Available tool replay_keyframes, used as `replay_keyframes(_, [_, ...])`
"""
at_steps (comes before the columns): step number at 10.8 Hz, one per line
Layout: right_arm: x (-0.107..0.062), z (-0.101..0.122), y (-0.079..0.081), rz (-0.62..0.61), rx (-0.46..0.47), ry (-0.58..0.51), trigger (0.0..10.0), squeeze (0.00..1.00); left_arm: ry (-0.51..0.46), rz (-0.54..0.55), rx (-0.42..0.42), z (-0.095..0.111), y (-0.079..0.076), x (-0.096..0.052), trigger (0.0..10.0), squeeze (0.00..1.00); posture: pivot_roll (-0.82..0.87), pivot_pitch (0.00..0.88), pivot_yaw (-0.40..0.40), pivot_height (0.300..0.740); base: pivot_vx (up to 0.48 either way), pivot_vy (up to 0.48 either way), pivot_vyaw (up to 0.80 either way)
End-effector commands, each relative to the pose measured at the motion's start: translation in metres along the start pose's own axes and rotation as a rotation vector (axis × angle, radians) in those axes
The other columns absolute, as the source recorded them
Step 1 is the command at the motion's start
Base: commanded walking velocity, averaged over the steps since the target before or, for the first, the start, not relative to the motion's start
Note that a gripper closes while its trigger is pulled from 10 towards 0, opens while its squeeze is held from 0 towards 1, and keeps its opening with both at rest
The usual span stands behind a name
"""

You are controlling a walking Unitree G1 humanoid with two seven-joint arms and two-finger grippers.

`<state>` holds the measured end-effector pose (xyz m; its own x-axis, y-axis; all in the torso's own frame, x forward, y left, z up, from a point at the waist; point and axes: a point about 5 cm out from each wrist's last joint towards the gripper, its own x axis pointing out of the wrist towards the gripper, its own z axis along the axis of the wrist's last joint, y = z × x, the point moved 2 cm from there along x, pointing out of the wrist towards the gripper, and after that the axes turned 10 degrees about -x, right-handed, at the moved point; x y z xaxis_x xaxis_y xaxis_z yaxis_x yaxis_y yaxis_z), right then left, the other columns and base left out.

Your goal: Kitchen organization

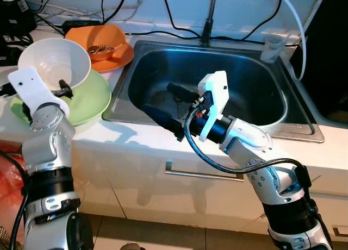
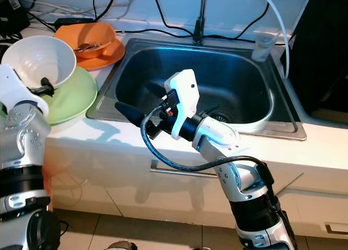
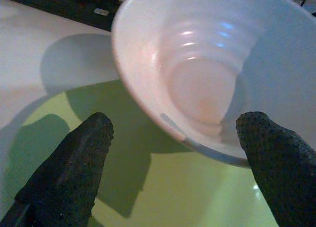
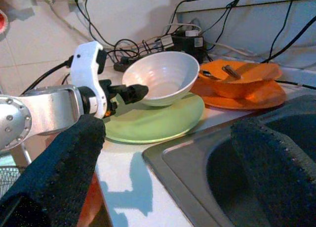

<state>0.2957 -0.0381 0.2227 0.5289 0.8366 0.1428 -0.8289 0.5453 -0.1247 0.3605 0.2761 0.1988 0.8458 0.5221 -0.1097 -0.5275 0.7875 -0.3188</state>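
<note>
White bowl (image 1: 54,62) sat tilted on green plate (image 1: 89,100) on counter (image 1: 130,136) left of sink (image 1: 239,84), mouth angled up toward robot. Left gripper (image 1: 64,88) was at bowl's near rim, fingers (image 3: 74,172) apart, one either side of rim, not clamped. Right gripper (image 1: 168,106) hovered over sink's near-left edge, fingers (image 4: 59,172) spread wide, empty, pointing toward bowl. Farther back, orange bowl (image 1: 103,43) rested on orange plate (image 1: 117,60).

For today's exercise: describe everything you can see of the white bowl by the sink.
The white bowl is deep, glossy like ceramic, with ringed ridges inside, and empty. It is tilted over the green plate on the counter left of the sink. The left tool straddles its rim, one finger inside, one outside; whether the fingers touch it is unclear.
</note>
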Motion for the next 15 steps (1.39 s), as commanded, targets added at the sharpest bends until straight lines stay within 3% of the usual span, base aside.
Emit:
replay_keyframes(1, [-0.004, 0.001, -0.002, -0.010, -0.010, -0.011, 10.0, 0.00, 0.015, -0.001, -0.006, 0.000, 0.001, 0.002, 10.0, 0.00, 0.08, 0.052, -0.012, 0.740, 0.000, 0.000, 0.00])
replay_keyframes(5, [-0.005, -0.001, -0.001, -0.017, -0.009, -0.007, 10.0, 0.00, -0.026, -0.039, -0.075, 0.019, -0.009, 0.006, 10.0, 0.00, 0.08, 0.052, -0.012, 0.740, 0.000, 0.000, 0.00])
replay_keyframes(9, [-0.004, -0.004, 0.001, -0.018, -0.009, -0.003, 10.0, 0.00, -0.034, -0.062, -0.114, 0.025, -0.020, -0.007, 10.0, 0.00, 0.09, 0.053, -0.015, 0.740, 0.000, 0.000, 0.00])
replay_keyframes(15, [-0.007, -0.005, 0.002, -0.022, -0.012, 0.007, 10.0, 0.00, -0.020, -0.049, -0.246, 0.027, -0.015, 0.011, 10.0, 0.00, 0.06, 0.054, -0.017, 0.740, 0.000, 0.000, 0.00])
